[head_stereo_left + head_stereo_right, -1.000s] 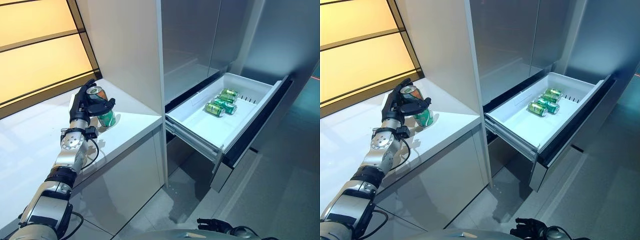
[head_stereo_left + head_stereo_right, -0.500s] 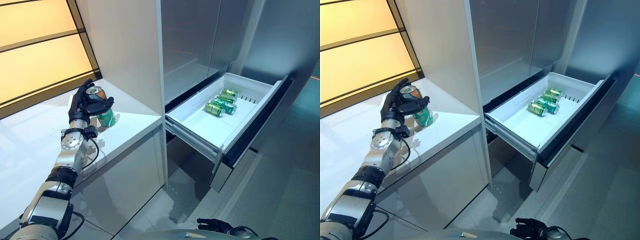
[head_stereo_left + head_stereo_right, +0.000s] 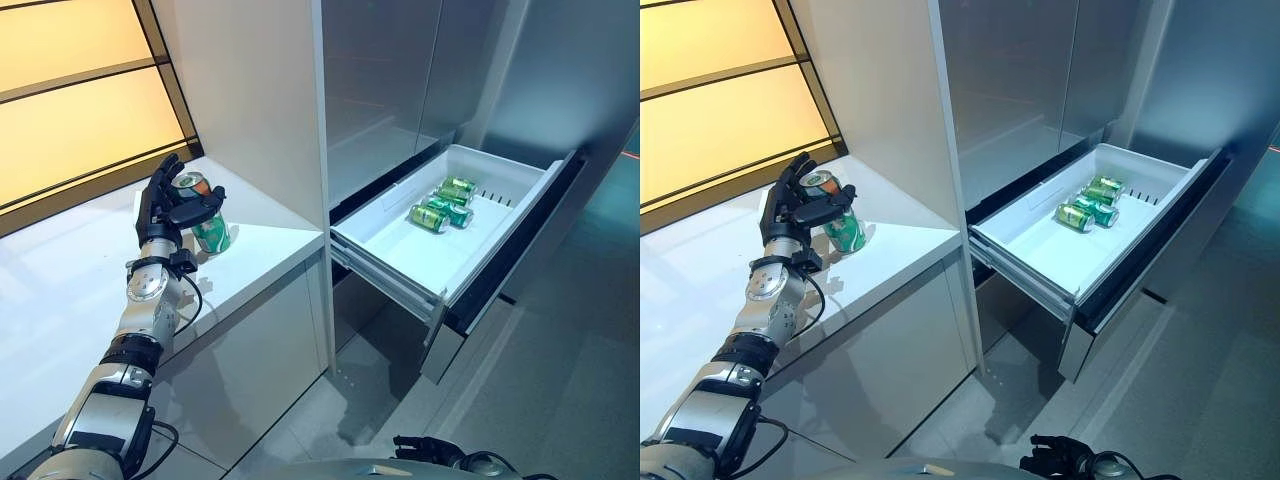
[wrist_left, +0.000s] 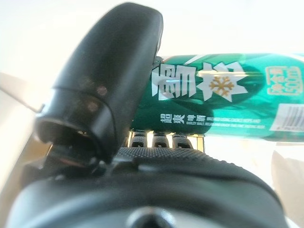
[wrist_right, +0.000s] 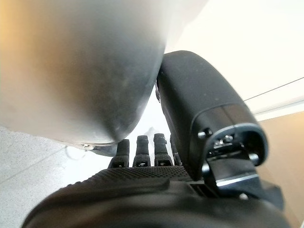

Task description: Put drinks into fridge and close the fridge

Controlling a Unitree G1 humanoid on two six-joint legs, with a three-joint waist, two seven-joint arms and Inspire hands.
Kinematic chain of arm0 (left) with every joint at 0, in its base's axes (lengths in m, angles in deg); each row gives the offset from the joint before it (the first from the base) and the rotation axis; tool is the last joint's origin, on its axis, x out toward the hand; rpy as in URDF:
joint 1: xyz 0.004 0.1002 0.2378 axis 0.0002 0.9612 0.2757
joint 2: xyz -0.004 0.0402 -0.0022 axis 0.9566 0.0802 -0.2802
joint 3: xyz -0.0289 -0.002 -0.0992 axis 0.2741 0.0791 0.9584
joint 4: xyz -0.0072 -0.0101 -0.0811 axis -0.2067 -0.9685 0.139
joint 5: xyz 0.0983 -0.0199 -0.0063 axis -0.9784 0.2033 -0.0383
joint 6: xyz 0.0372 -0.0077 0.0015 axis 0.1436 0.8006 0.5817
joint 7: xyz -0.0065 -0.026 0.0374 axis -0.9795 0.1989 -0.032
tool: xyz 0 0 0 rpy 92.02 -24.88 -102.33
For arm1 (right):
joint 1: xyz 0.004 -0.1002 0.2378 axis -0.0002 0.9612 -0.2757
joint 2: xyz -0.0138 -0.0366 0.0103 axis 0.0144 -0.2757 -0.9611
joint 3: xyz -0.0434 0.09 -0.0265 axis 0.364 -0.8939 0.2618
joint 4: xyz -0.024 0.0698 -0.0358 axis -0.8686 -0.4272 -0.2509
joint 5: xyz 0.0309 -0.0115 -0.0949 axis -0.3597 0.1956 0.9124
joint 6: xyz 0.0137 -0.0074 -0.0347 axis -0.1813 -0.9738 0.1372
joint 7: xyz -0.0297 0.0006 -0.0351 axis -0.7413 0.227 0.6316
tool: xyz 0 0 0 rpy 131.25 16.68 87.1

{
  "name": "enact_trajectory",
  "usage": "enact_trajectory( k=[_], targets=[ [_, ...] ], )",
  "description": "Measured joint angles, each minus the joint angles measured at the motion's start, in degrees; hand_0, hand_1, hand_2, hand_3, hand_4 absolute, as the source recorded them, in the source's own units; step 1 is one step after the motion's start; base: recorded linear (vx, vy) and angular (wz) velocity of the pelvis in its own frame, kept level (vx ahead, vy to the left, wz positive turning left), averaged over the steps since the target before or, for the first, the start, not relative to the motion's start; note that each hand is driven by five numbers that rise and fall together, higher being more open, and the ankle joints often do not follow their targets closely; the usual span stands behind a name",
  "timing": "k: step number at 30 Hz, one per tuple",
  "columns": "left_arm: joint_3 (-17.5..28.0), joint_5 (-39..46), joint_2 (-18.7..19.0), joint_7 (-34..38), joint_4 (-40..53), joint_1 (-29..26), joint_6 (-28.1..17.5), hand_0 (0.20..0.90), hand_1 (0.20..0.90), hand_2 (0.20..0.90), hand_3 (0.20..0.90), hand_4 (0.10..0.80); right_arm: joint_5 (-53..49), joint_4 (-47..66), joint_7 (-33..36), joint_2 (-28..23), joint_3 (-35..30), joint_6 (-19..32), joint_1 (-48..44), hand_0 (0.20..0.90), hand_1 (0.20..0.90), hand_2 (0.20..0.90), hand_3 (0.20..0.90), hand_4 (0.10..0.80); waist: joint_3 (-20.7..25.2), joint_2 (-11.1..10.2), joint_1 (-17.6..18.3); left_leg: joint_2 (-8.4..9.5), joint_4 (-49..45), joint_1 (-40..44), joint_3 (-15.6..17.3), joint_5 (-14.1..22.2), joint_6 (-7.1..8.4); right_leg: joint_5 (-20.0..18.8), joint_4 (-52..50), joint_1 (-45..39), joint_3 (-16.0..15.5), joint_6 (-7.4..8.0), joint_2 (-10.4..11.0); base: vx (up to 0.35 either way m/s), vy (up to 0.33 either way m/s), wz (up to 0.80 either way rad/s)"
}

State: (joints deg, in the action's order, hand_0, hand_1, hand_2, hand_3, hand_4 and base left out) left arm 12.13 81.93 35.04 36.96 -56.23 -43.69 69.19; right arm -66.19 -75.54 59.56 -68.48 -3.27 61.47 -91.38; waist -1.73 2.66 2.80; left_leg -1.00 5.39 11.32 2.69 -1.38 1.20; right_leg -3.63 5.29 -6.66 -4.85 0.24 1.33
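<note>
A tall green can (image 3: pixel 213 234) stands on the white counter (image 3: pixel 260 235) by the tall cabinet side. My left hand (image 3: pixel 160 208) is around it, with straight fingers behind the can and the thumb (image 4: pixel 109 85) across its front. The hand is open, not clamped. The can also shows in the left wrist view (image 4: pixel 228 95), between thumb and fingers. The white fridge drawer (image 3: pixel 395 250) is pulled out at the right and holds green cans (image 3: pixel 443 205) near its back. My right hand (image 3: pixel 430 450) hangs low with relaxed fingers (image 5: pixel 142 149).
The fridge's steel upper doors (image 3: pixel 385 90) are shut above the drawer. The drawer's dark front panel (image 3: pixel 510 255) juts out over the grey floor (image 3: pixel 560 400). A lit amber wall panel (image 3: pixel 70 100) runs behind the counter.
My left hand has hardly shifted, and its fingers have stayed open. The can and the drawer have not moved.
</note>
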Motion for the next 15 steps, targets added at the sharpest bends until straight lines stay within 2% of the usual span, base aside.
enact_trajectory(
  k=[9,10,11,13,15],
  targets=[
    [0.0,0.0,0.0,-0.2,0.0,0.0,0.0,0.9,0.9,0.9,0.9,0.8,0.0,0.0,0.0,0.0,0.0,0.0,-0.1,0.9,0.9,0.9,0.9,0.8,-0.1,-0.1,0.0,0.01,0.0,0.0,0.0,0.0,0.0,0.0,0.0,0.1,0.1,0.06,0.0,0.0,0.0,0.0],
    [0.0,0.0,0.0,-0.3,0.0,0.0,0.0,0.639,0.639,0.639,0.595,0.495,0.0,0.0,0.0,0.0,0.0,0.0,-0.1,0.9,0.9,0.9,0.9,0.8,-0.1,-0.1,0.0,0.01,0.0,0.0,0.0,0.0,0.0,0.0,0.0,0.1,0.1,0.05,0.0,0.0,0.0,0.0],
    [0.0,0.0,0.0,-0.4,0.0,0.0,0.0,0.559,0.559,0.559,0.502,0.402,0.0,0.0,0.0,0.0,0.0,0.0,-0.1,0.9,0.9,0.9,0.9,0.8,-0.1,-0.1,0.0,0.01,0.0,0.0,0.0,0.0,0.0,0.0,0.0,0.1,0.1,0.05,0.0,0.0,0.0,0.0],
    [0.0,0.0,0.0,-0.5,0.0,0.0,0.0,0.324,0.324,0.324,0.227,0.127,0.0,0.0,0.0,0.0,0.0,0.0,-0.1,0.9,0.9,0.9,0.9,0.8,-0.2,-0.1,0.0,0.01,0.0,0.0,0.0,0.0,0.0,0.0,0.0,0.1,0.1,0.05,0.0,0.0,0.0,0.0],
    [0.0,0.0,0.0,-0.6,0.0,0.0,0.0,0.3,0.3,0.3,0.2,0.1,0.1,0.0,0.0,0.0,0.0,0.0,-0.1,0.9,0.9,0.9,0.9,0.8,-0.2,-0.1,0.1,0.0,0.0,-0.1,0.0,0.0,0.0,0.0,0.0,0.1,0.1,0.06,0.0,0.0,0.0,0.0]
  ],
)
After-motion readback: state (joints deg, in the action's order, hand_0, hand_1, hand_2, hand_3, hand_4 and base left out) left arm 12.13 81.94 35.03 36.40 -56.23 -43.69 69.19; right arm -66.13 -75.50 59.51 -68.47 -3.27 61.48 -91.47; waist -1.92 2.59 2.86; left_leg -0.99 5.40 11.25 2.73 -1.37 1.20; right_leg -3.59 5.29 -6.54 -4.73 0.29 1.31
